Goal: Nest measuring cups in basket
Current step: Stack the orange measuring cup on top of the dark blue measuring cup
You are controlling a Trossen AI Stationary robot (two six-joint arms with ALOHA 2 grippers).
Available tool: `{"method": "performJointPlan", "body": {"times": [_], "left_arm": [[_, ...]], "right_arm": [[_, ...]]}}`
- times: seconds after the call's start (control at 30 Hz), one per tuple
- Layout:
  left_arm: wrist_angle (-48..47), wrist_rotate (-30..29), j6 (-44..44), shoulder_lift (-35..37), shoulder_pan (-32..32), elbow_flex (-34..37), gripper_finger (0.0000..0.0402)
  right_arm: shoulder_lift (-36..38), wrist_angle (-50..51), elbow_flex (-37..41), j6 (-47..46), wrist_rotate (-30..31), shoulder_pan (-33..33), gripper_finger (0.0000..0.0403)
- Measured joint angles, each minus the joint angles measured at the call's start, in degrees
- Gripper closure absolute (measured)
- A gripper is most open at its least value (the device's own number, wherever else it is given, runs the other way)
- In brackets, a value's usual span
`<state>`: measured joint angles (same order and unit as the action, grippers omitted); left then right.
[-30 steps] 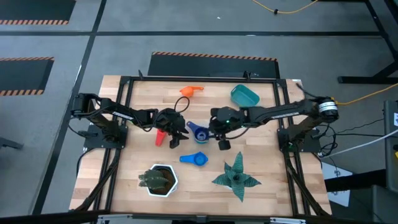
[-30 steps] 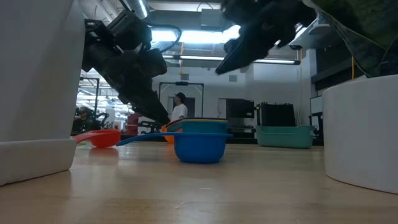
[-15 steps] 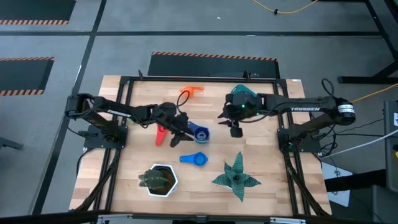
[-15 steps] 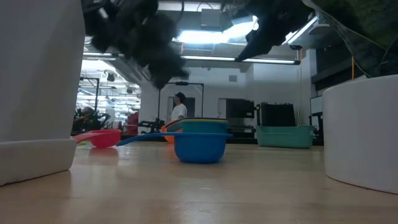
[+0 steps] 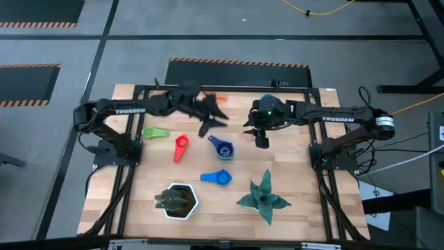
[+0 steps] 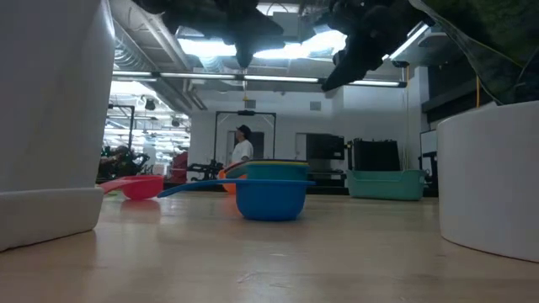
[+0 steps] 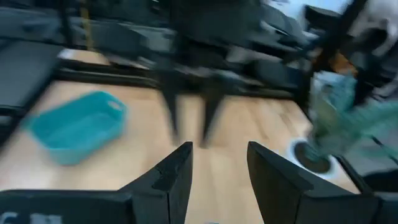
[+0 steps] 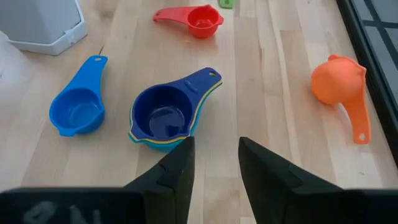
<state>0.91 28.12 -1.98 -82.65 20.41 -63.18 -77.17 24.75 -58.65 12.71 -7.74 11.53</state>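
Item: measuring cups, seven, loose on the counter (image 5: 298, 177); none yet lodged in the basket (image 5: 273, 106), which stands at the far right of the counter and is seen empty in the left wrist view (image 7: 76, 126).

Landmark: the dark blue cup (image 5: 221, 148), near the counter's middle. It is nested on top of what appears to be a yellow cup (image 8: 163, 142) and a light teal one, only whose rims show beneath it. The light blue cup (image 5: 218, 178) lies nearer the front, close by. The red cup (image 5: 180, 148) lies to its left; the green cup (image 5: 155, 132) is farther left still. The orange cup (image 5: 214, 101), mouth down, lies beyond it toward the far edge.

Left gripper (image 5: 210, 119): held in the air just beyond the dark blue cup, blurred; jaws spread a little apart, nothing between them. Right gripper (image 5: 261, 137): held in the air to the right of the dark blue cup, beside the basket; jaws likewise parted and empty.

Handling note: the stack is judged partly built. A loose cup is best taken by its handle, kept level, and lowered squarely into the next larger cup, handles aligned. The inverted orange cup must be righted first. The stack is best carried from its lowest cup, lest the upper ones slip.

Other holdings: a white pot (image 5: 178, 201) containing a dark plant, at the front left.
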Motion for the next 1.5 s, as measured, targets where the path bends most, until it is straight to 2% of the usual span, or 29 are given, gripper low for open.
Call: {"method": "performJointPlan", "body": {"times": [0.17,0.43,0.7,0.87,1.1,1.5], "left_arm": [[-1.93,0.12,0.11,0.0,7.29,-3.42,0.0256],[-7.55,0.11,-0.39,-0.22,19.35,-3.52,0.0256],[-12.54,0.35,-0.58,-4.16,26.86,-3.5,0.0256],[-12.45,3.34,-0.9,-7.65,27.86,-3.47,0.0256],[-12.51,2.09,-0.87,-11.9,27.2,-3.46,0.0256],[-12.65,-9.39,-0.44,-14.61,25.7,-3.41,0.0256]], "right_arm": [[0.0,0.0,0.0,0.0,-0.01,0.0,0.0274],[0.0,0.0,0.0,0.01,-0.01,0.0,0.0274],[-0.02,-0.02,0.0,1.42,-0.01,0.0,0.0274],[-0.02,-0.02,0.0,1.38,-0.01,0.0,0.0274],[-0.02,-0.03,0.0,1.44,-0.01,-0.01,0.0274],[-0.04,-0.04,0.0,1.46,-0.01,-0.02,0.0274]]}}
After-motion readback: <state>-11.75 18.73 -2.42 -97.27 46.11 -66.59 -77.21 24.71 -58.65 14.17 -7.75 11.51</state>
